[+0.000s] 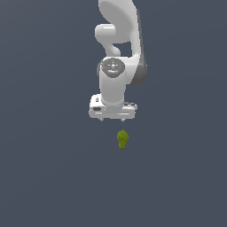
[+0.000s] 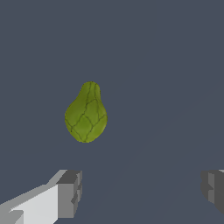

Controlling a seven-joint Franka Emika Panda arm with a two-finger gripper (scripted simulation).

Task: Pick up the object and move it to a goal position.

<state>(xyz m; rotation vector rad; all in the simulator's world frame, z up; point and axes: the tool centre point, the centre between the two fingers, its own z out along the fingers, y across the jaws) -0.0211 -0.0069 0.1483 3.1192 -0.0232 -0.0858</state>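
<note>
the gripper [image 1: 112, 119] hangs with its fingers [image 2: 69, 194] spread wide and nothing between them. the olive-green pear-shaped object [image 1: 123, 138] lies on the bare grey floor, apart from the fingertips and not centred between them in the wrist view, sitting nearer one finger. its long axis runs from bulbous end to narrow end, roughly crosswise to the line joining the fingers.
</note>
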